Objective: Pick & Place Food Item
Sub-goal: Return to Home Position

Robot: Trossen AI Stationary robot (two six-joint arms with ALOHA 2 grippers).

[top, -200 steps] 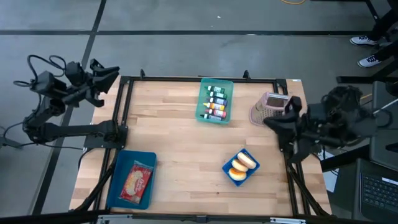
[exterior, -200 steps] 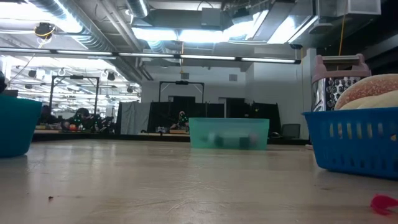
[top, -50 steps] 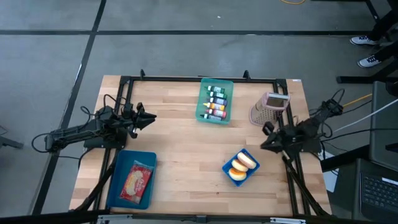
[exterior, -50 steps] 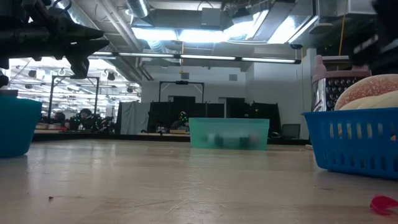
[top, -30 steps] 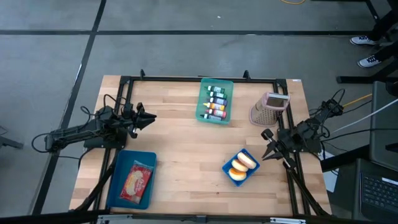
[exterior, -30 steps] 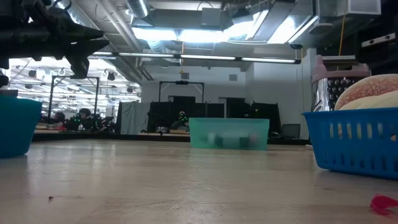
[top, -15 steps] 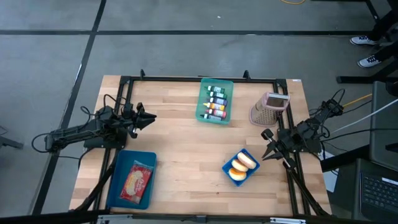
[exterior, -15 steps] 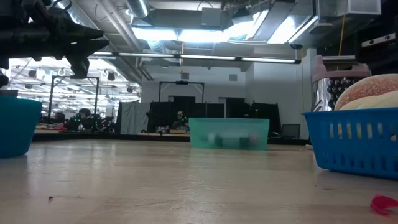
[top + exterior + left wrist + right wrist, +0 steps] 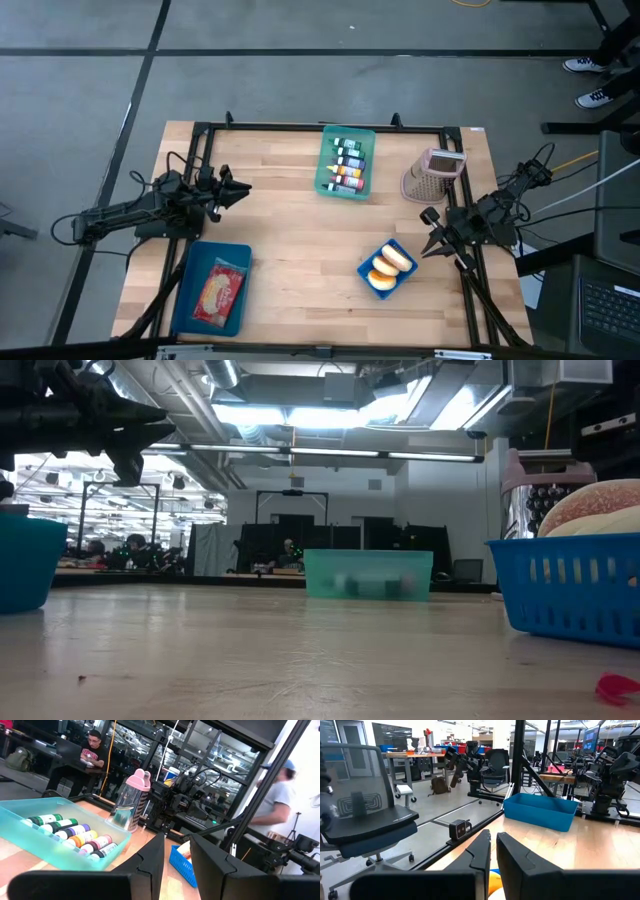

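Observation:
Three glazed buns [image 9: 390,264] lie in a small blue basket [image 9: 399,281] near the table's right side; the low view shows them [image 9: 598,508] over its wall [image 9: 562,592]. A red-and-yellow food packet [image 9: 216,292] lies in a blue tray [image 9: 240,256] at the near left. My left gripper [image 9: 244,189] hovers nearly shut over the table's left edge, pointing level toward the right [image 9: 177,844]. My right gripper [image 9: 426,236] stands shut at the right edge, just right of the basket, pointing left [image 9: 493,839]. Neither holds anything.
A teal bin [image 9: 347,162] of paint bottles sits at the far middle, with a pink-topped grater [image 9: 432,172] to its right. Black frame rails [image 9: 300,127] run along the table's edges. Bare wood lies between bin, basket and tray. People sit at desks beyond the table.

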